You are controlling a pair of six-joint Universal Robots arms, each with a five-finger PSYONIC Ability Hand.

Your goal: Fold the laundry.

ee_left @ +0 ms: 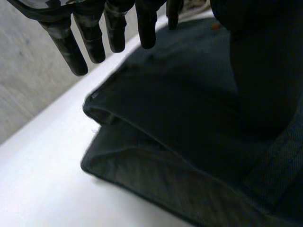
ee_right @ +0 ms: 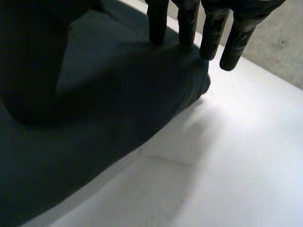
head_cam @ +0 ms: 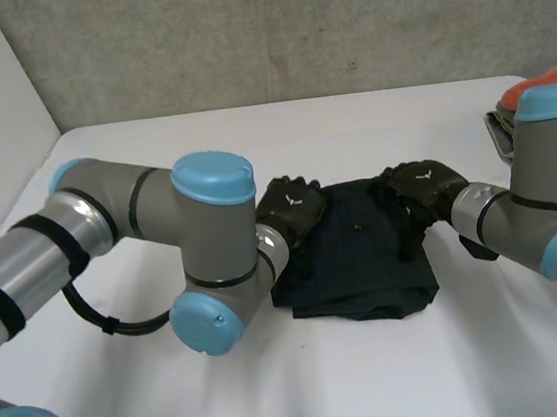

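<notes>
Left hand (head_cam: 293,207), right hand (head_cam: 419,187): fingers straight over cloth (head_cam: 365,259); left arm (head_cam: 212,246) hides its edge.

Left robot hand (ee_left: 92,38) fingers straight above corner of folded dark cloth (ee_left: 180,123); white table (ee_left: 42,179) beneath.

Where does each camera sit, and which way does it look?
Head view: behind the arms, looking down at table and dark cloth; both arms show.
Left wrist view: on that wrist, along left hand toward cloth's layered corner; straight fingers show.
Right wrist view: same on the right hand, toward cloth's edge; straight fingers show.
All three share the cloth.
</notes>
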